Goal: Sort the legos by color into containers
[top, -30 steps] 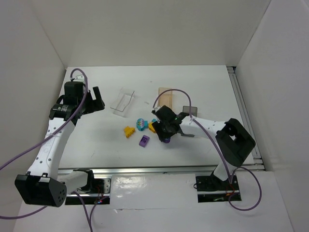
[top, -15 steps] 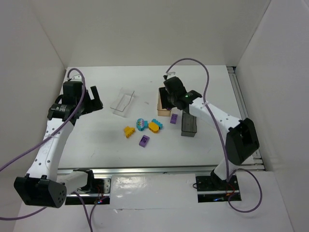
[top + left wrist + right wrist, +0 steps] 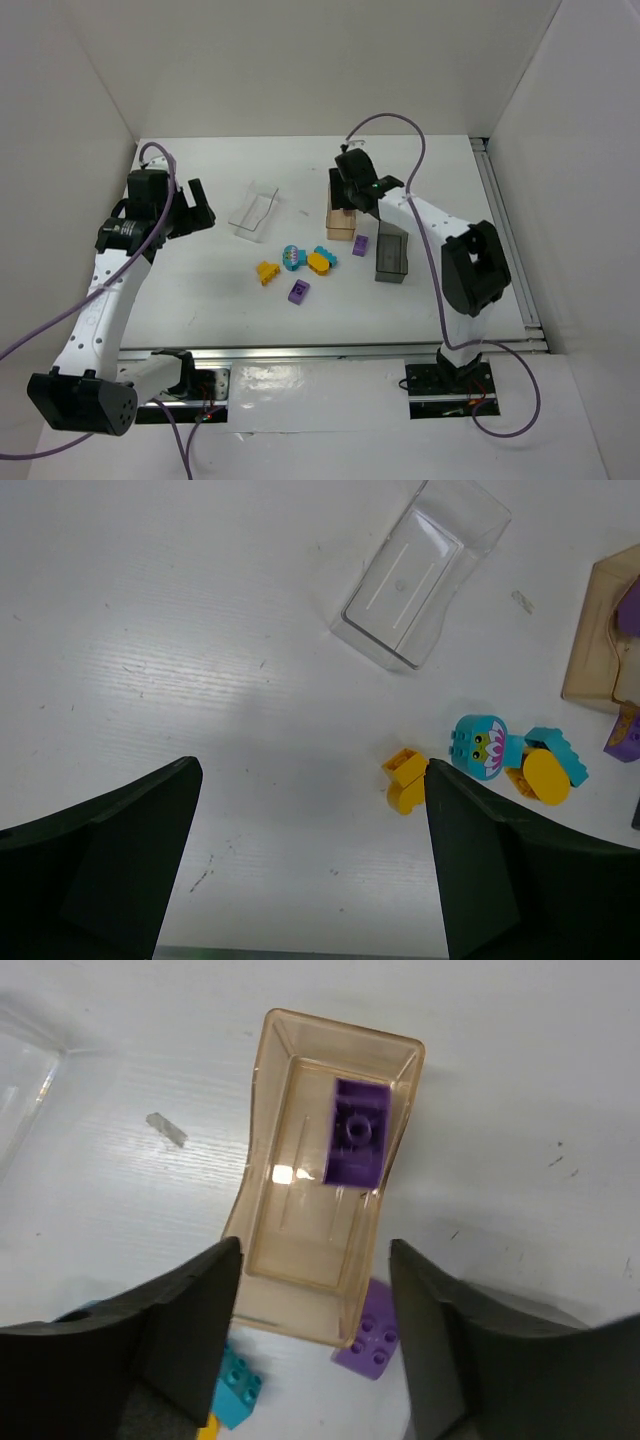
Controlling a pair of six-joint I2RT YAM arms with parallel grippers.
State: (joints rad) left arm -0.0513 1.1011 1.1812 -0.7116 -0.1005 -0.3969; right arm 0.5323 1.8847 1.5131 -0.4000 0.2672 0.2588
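Right claw (image 3: 315, 1248) spread, holds nothing, hangs over tan tray (image 3: 258, 1110). Purple brick (image 3: 357, 1145) lies inside tray and looks blurry. Maybe bouncing, could hop out.
Left claw (image 3: 311, 770) spread wide, holds nothing, over worktop (image 3: 150, 630).
Second purple brick (image 3: 371, 1342) sits just beside tray's near end. Grabbing it could bump tray and slide it.
Speckled teal brick (image 3: 478, 745), teal brick (image 3: 550, 740) and orange brick (image 3: 545, 777) bunched tight. Claw might pinch two colours at once.
Yellow brick (image 3: 407, 780) and clear tray (image 3: 425, 575) lie apart.
No writing or labels to read.

White table (image 3: 205, 290) under three trays (image 3: 254, 211) and loose legos (image 3: 298, 291)
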